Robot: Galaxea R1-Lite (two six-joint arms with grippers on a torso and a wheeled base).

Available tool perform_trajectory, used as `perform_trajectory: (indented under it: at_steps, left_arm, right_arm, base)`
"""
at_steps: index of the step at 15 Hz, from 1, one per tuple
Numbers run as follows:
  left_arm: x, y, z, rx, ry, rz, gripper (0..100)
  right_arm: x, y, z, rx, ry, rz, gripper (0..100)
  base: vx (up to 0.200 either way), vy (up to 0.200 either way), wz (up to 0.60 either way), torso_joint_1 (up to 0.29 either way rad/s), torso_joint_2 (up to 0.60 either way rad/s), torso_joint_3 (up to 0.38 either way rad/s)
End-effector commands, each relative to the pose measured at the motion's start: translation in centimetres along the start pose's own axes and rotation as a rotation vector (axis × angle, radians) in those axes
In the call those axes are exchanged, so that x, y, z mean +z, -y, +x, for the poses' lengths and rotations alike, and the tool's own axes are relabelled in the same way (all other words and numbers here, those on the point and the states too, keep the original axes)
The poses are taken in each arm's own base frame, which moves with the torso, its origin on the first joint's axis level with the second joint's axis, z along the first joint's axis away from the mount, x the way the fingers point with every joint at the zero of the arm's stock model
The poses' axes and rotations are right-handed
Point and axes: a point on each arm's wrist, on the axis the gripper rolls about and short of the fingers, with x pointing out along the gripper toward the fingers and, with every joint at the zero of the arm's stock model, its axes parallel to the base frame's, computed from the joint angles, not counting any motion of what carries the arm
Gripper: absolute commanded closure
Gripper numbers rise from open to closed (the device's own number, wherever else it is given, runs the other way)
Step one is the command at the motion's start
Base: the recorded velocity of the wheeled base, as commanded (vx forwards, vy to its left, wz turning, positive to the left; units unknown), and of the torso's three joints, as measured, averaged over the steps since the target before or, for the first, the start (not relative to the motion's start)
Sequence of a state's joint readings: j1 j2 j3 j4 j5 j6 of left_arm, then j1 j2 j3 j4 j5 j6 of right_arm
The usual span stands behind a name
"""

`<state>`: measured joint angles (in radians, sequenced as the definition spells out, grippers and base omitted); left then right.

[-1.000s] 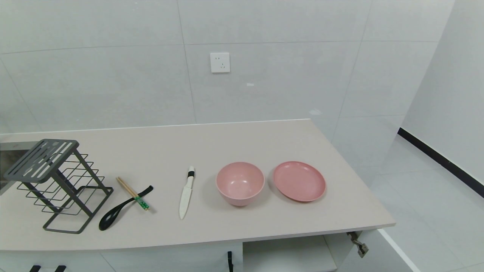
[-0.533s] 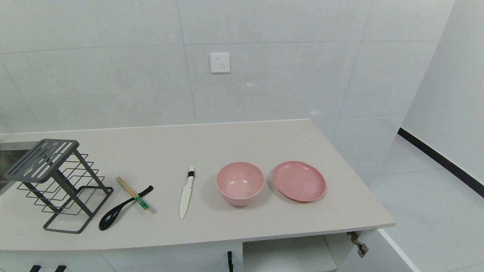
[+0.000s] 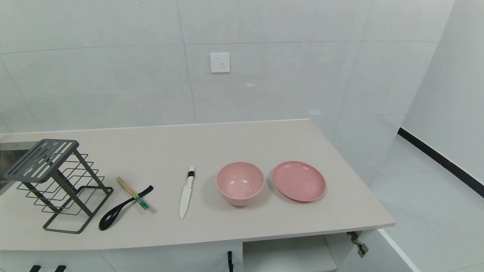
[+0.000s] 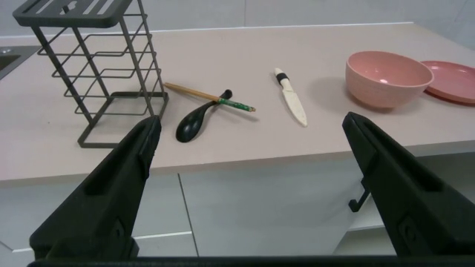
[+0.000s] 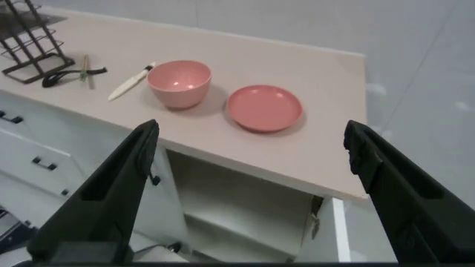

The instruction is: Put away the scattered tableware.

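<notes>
Black spoon (image 4: 191, 127) and crossing chopsticks (image 4: 189, 90) are lying ahead of the left gripper (image 4: 245, 200), whose jaws are gaping wide, their lengths slanting away from it; the right gripper (image 5: 249, 200), equally wide, is facing the pink plate (image 5: 263, 108) instead.

We record the left tool (image 4: 251, 122) as two matte black fingers (image 4: 111, 193). Each is a broad, faceted wedge that narrows to a blunt, squared tip. The faces are flat and plain, with a ridge line running along the inner edge. We note a small round recess low on one finger, too dim to identify as a screw. A dark strip joins the two finger bases. The right tool (image 5: 252, 127) is of the same build, with two matte black wedge fingers (image 5: 401, 193) that are angular and flat-faced, with chamfered edges and blunt tips. We find the finish uniform on both tools.
</notes>
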<state>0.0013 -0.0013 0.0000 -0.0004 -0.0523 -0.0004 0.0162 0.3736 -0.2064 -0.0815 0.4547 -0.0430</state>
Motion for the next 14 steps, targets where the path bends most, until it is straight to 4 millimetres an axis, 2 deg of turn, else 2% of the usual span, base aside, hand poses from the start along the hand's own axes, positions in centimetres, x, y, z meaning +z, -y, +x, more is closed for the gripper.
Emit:
perform_trajectory:
  at_steps: [1, 3, 6, 8, 10, 11, 14]
  left_arm:
    - [0.0, 0.0, 0.0, 0.0, 0.0, -0.003, 0]
    - [0.0, 0.0, 0.0, -0.009, -0.002, 0.008, 0]
    - [0.0, 0.0, 0.0, -0.012, -0.002, 0.003, 0]
    - [0.0, 0.0, 0.0, -0.007, -0.003, 0.006, 0]
    - [0.0, 0.0, 0.0, -0.006, -0.003, 0.005, 0]
    - [0.0, 0.0, 0.0, -0.006, -0.003, 0.006, 0]
    - [0.0, 0.0, 0.0, -0.004, -0.003, 0.006, 0]
  right_arm:
    - [1.3, 1.5, 3.8, 0.088, -0.157, 0.059, 0]
    - [1.5, 1.9, 5.4, 0.127, -0.201, 0.065, 0]
    - [2.6, 2.9, 8.2, 0.146, -0.274, -0.016, 0]
    - [2.7, 3.7, 11.0, 0.166, -0.349, -0.021, 0]
    - [2.0, 4.2, 13.1, 0.154, -0.374, -0.025, 0]
    - [1.2, 4.7, 14.9, 0.15, -0.371, -0.03, 0]
    - [-0.4, 5.4, 17.2, 0.149, -0.385, -0.037, 0]
  base:
    - [0.0, 0.0, 0.0, 0.0, 0.0, 0.0]
    - [0.0, 0.0, 0.0, 0.0, 0.0, 0.0]
    - [0.0, 0.0, 0.0, 0.0, 0.0, 0.0]
    - [0.0, 0.0, 0.0, 0.0, 0.0, 0.0]
    - [0.0, 0.0, 0.0, 0.0, 0.0, 0.0]
    - [0.0, 0.0, 0.0, 0.0, 0.0, 0.0]
    - [0.0, 0.0, 0.0, 0.0, 0.0, 0.0]
